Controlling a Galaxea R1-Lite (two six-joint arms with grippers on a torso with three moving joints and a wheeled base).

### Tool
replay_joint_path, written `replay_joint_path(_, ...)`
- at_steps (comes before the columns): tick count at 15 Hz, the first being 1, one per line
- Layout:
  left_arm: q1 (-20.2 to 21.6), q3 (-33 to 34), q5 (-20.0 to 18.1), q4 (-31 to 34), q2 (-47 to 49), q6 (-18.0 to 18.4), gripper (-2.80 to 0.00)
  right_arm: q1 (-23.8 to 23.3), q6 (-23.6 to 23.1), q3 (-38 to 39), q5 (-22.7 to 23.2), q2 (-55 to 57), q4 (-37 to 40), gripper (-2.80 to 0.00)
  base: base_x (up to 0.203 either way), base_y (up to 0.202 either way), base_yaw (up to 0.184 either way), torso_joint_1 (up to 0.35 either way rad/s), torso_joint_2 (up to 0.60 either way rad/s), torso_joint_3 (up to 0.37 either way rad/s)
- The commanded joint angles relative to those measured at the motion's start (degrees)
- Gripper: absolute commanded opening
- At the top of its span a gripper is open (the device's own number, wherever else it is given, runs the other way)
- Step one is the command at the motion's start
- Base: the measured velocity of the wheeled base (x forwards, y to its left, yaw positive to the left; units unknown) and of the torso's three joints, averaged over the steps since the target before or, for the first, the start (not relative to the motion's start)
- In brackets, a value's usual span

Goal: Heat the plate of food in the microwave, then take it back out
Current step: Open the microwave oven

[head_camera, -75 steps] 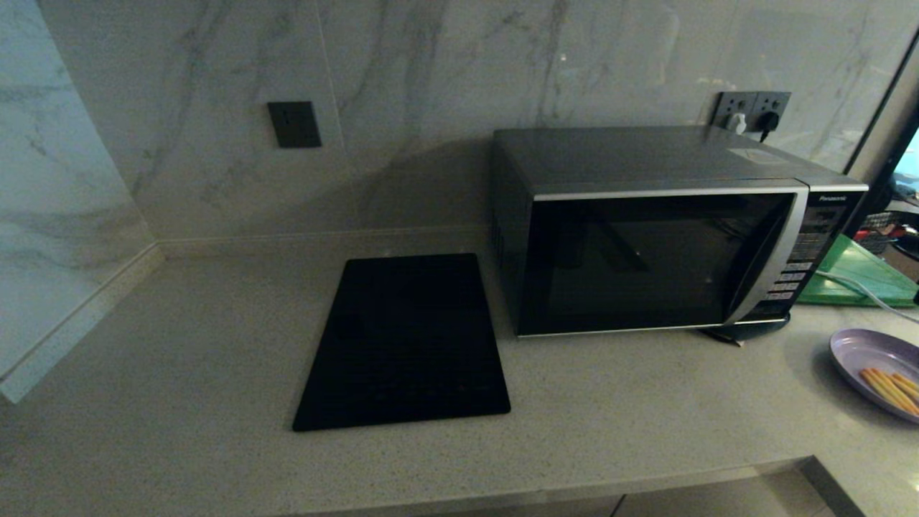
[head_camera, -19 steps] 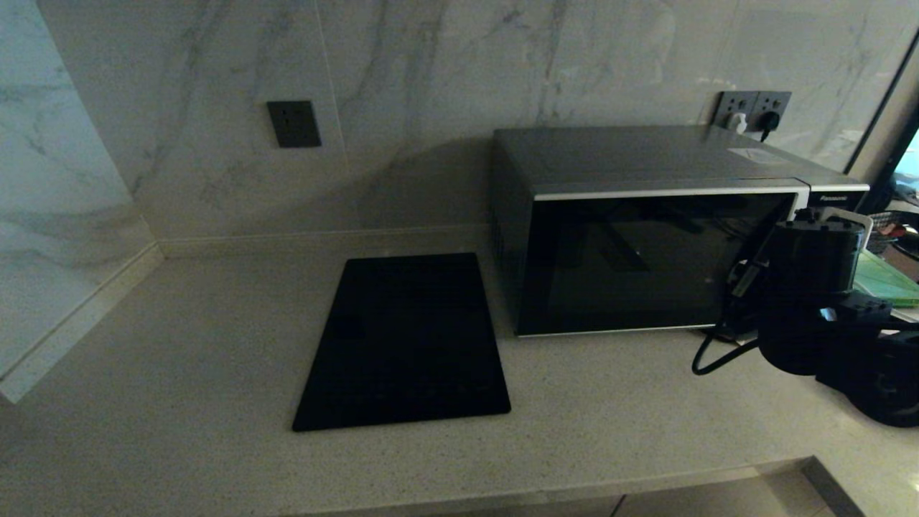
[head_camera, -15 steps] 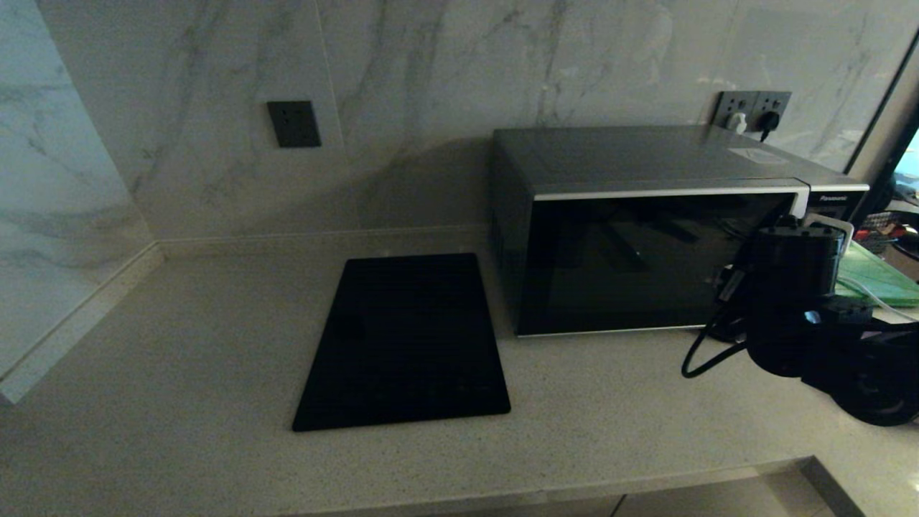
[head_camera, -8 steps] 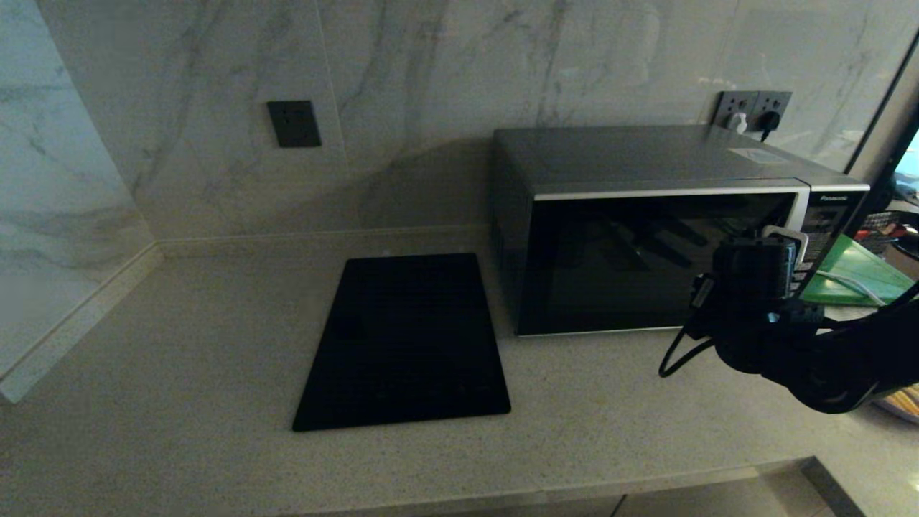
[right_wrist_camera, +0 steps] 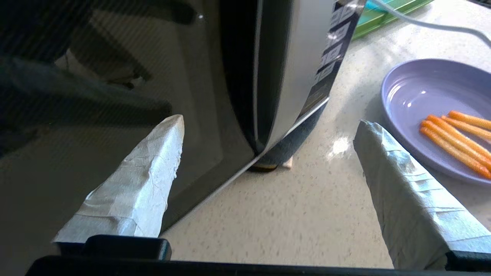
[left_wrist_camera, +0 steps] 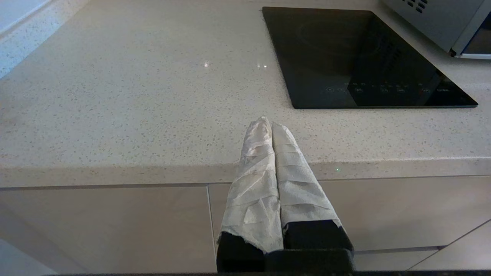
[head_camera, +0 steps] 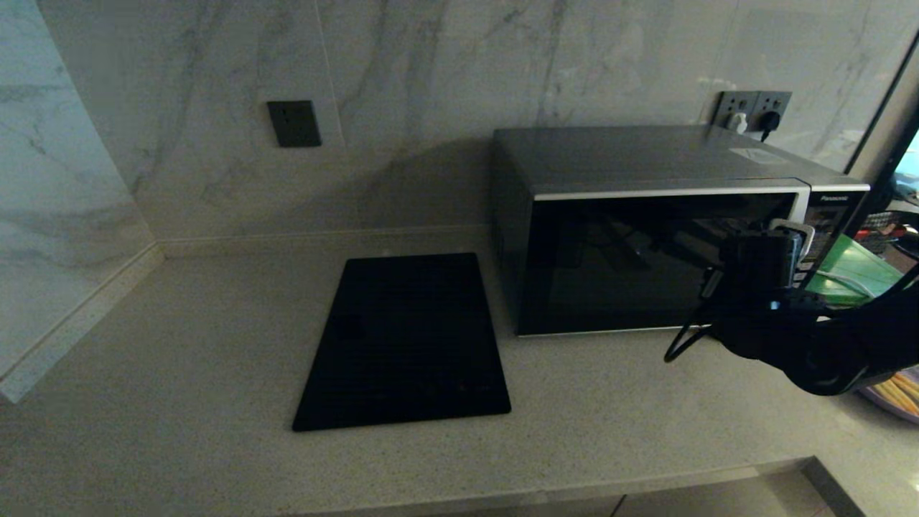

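Note:
The microwave (head_camera: pixel 646 237) stands at the back right of the counter with its black glass door shut. My right gripper (head_camera: pixel 790 240) hovers open just in front of the door's right end. In the right wrist view its taped fingertips (right_wrist_camera: pixel 168 138) straddle the curved silver handle (right_wrist_camera: pixel 291 76), one before the glass, the other on the button-panel side, and neither touches. The lavender plate (right_wrist_camera: pixel 422 92) with orange food sticks (right_wrist_camera: pixel 452 138) rests on the counter to the right of the microwave; in the head view my right arm hides most of the plate (head_camera: pixel 894 391). My left gripper (left_wrist_camera: pixel 270 122) is shut and empty, low before the counter's front edge.
A flat black cooktop panel (head_camera: pixel 406 341) lies left of the microwave. A green board (head_camera: pixel 854 276) and a white cable (right_wrist_camera: pixel 422 25) lie behind the plate. Wall sockets (head_camera: pixel 750 108) sit above the microwave. The counter's front edge (head_camera: pixel 574 488) runs along the near side.
My right arm came in from the right and swept left across the plate to the door's handle end. In the last half second it rose slightly. The microwave door has stayed shut.

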Motion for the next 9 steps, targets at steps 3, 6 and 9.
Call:
replay_joint_path(3, 0.00, 0.00, 0.03, -0.02, 0.09, -0.06, -2.80, -1.38, -1.15, -2.14, -0.34, 0.65, -0.24, 0.00, 0.000, 0.000, 0.000, 0.000, 0.00, 0.000)
replay_joint_path(6, 0.00, 0.00, 0.03, -0.02, 0.08, -0.06, -2.80, -2.15, -1.63, -3.26, -0.36, 1.63, -0.31, 0.00, 0.000, 0.000, 0.000, 0.000, 0.00, 0.000)
replay_joint_path(9, 0.00, 0.00, 0.03, -0.02, 0.09, -0.06, -2.80, -2.44, -1.90, -3.59, -0.36, 2.38, -0.31, 0.00, 0.000, 0.000, 0.000, 0.000, 0.00, 0.000)
